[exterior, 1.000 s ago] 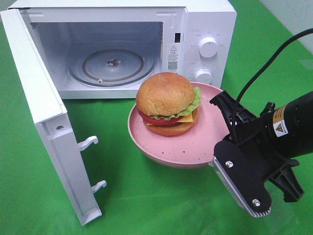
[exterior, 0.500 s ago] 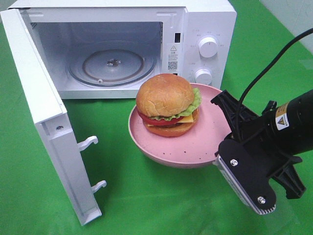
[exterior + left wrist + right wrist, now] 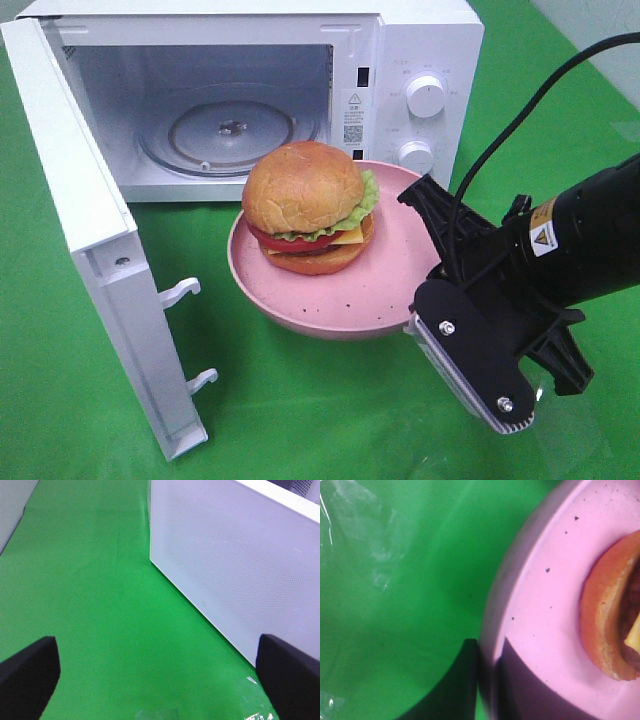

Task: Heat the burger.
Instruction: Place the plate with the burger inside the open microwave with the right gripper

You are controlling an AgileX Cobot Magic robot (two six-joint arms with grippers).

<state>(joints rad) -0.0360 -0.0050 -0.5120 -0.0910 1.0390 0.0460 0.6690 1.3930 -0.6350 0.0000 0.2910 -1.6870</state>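
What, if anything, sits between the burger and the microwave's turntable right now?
The microwave's front edge. The door is swung wide open to the left and the glass turntable is bare. The burger sits on the pink plate, gripped at its rim by the right gripper, just in front of the opening.

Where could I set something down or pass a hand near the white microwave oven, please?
Bare: the round glass turntable inside the white microwave oven, and the green cloth between its open door and the pink speckled plate. Crowded: front right, where the right gripper grips the plate's rim, golden-bun burger aboard.
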